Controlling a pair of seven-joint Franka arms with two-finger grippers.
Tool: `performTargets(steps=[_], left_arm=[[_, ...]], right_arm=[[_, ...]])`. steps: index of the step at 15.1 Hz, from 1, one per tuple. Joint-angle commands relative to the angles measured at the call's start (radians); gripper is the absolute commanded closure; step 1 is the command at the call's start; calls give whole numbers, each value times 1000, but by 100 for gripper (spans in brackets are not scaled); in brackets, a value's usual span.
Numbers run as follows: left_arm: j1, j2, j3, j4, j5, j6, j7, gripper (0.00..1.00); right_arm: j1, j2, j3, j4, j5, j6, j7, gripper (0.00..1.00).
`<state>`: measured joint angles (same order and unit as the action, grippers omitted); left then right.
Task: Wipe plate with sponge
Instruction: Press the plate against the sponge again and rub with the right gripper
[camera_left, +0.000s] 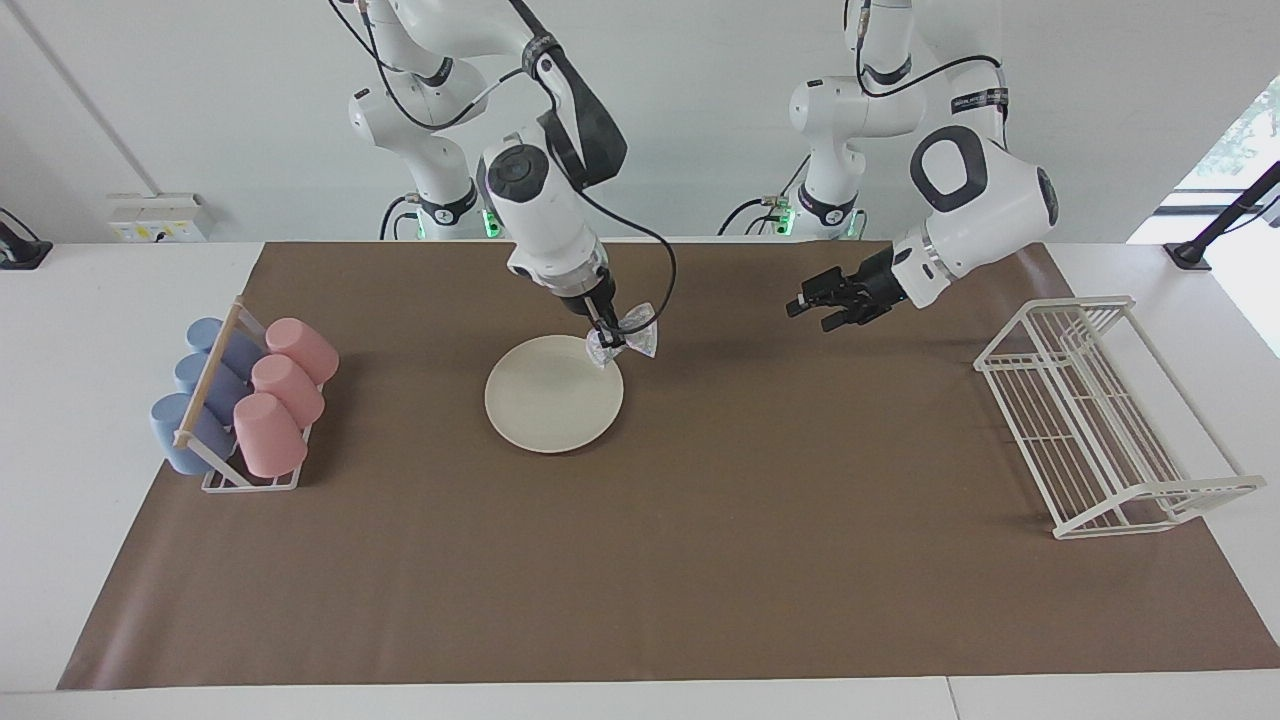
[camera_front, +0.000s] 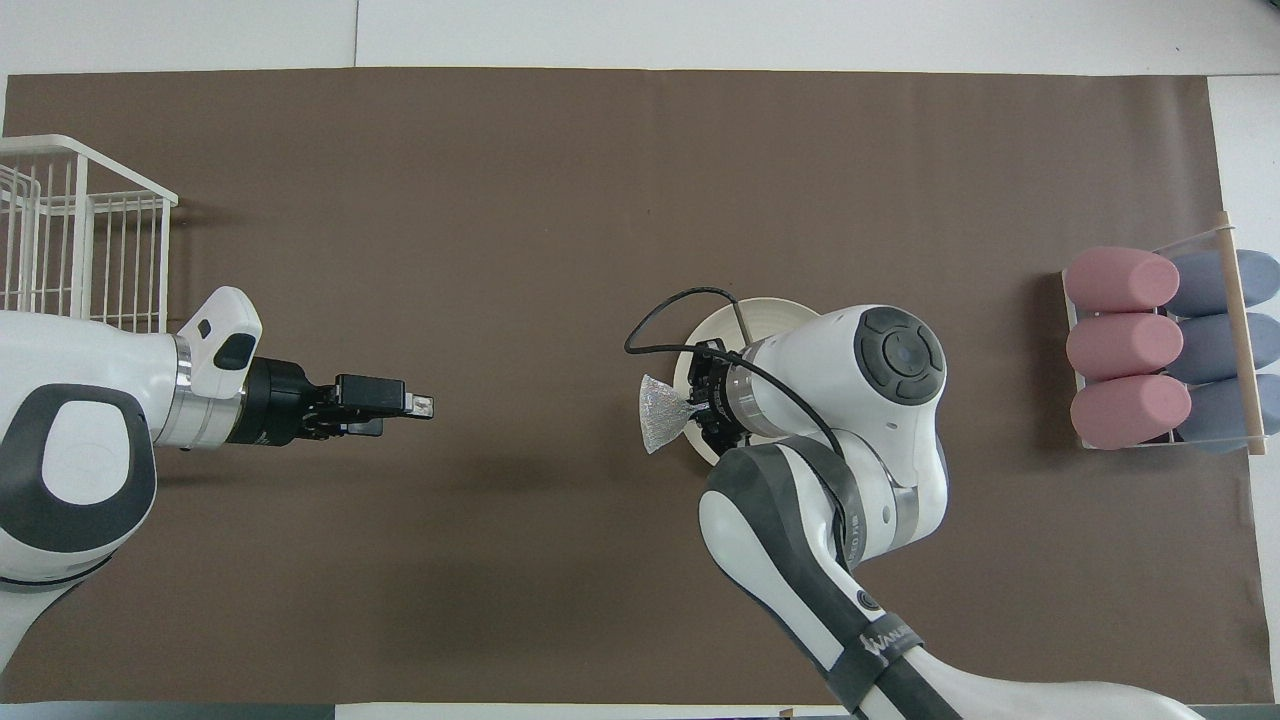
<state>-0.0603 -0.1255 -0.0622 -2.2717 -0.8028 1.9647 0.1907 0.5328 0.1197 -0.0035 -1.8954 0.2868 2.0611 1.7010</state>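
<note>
The right claw (camera_left: 607, 332) grips the sponge (camera_left: 627, 343), raised over the plate (camera_left: 548, 405) rim toward the left arm's end. The plate lies below. The left claw (camera_left: 812, 303) waits open.

One camera sits high across the table, facing the two arms at the top of its frame. The other hangs above the arms' end, looking steeply down. Both stand well back and share the brown mat (camera_left: 700, 560), turned half a circle apart
</note>
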Motion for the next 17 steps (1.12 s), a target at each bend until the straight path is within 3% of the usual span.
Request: performTargets(steps=[1, 4, 8, 13, 17], left_arm=[[33, 0, -4, 21, -124, -75, 6, 0], [43, -3, -4, 23, -306, -153, 26, 0], [28, -5, -10, 20, -493, -237, 62, 0], [-68, -2, -13, 26, -648, -167, 59, 0], [-128, -3, -14, 24, -667, -124, 55, 0]], right_arm=[[30, 21, 3, 135, -49, -114, 89, 100], [88, 18, 2, 202, -52, -160, 198, 100], [93, -23, 3, 245, -63, -248, 232, 100], [118, -29, 5, 240, -86, -243, 243, 100], [118, -29, 5, 239, -86, -239, 243, 100]])
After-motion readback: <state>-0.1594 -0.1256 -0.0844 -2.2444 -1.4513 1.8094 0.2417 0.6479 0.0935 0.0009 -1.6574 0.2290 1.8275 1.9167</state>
